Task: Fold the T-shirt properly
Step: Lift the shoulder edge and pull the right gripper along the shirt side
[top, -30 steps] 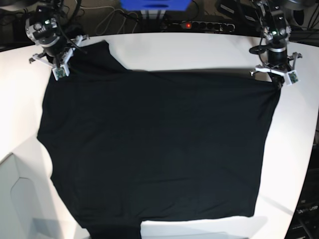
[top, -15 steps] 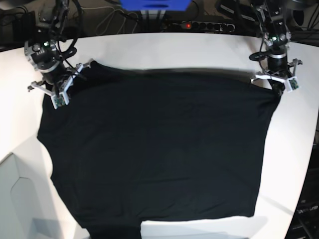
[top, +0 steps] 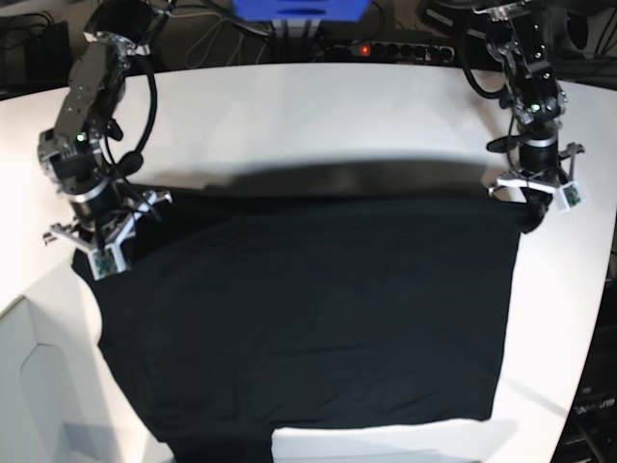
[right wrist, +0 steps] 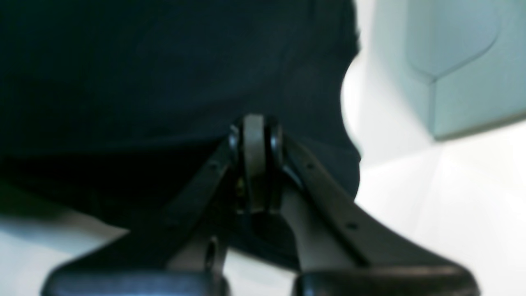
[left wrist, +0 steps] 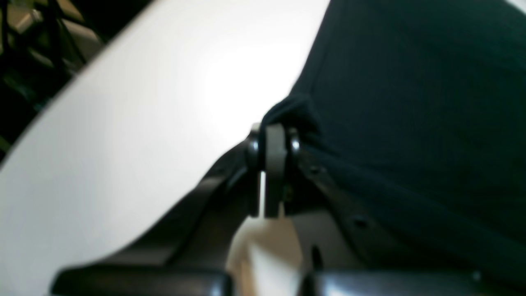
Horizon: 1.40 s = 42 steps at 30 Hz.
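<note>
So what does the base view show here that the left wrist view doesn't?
Only the base view shows the whole spread of the T-shirt, the right gripper lifting its other far corner, and the power strip behind the table. Only the left wrist view shows, close up, the left gripper with its jaws shut on a bunched nub of black cloth. Both show the black shirt, the white table and the left gripper at its corner.

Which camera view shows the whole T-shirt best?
The base view: the black T-shirt lies spread over the white table. Each wrist view shows only blurred dark cloth pinched in closed jaws, left gripper, right gripper.
</note>
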### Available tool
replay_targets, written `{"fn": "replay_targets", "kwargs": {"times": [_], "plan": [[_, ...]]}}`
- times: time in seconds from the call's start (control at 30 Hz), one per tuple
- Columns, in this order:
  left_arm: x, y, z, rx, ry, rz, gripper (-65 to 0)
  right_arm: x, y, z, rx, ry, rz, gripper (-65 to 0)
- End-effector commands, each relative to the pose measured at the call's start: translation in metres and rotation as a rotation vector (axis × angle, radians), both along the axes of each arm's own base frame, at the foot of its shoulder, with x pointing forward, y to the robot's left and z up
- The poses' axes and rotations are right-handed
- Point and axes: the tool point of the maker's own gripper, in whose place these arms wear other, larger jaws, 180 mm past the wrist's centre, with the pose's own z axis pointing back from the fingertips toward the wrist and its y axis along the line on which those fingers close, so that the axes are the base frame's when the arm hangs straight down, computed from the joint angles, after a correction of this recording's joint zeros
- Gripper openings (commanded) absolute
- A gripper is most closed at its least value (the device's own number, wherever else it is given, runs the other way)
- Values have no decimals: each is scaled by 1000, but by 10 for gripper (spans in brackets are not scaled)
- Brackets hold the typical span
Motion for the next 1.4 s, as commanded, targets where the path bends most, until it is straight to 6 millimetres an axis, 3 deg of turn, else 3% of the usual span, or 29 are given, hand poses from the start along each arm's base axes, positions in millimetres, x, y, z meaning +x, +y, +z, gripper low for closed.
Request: {"fn": "replay_targets", "kwargs": {"times": [0.0,0.5,0.8,1.0,1.37], "plan": [[9,6,16,27,-47,5,-650,10,2,14,2,-52,18,-650],[60,9,15,-73,-54,31,-650,90,-1,18,110,-63,10,-650],[80,14,10,-111,-59,51,-650,133,4,20,184,-42,20,-650],[93,16,8,-137,-64,60,-650,145,7,18,208,-25,25,-650],[103,20,-4,-170,-40,75,-650,146,5,11,220,-25,27,-650]]}}
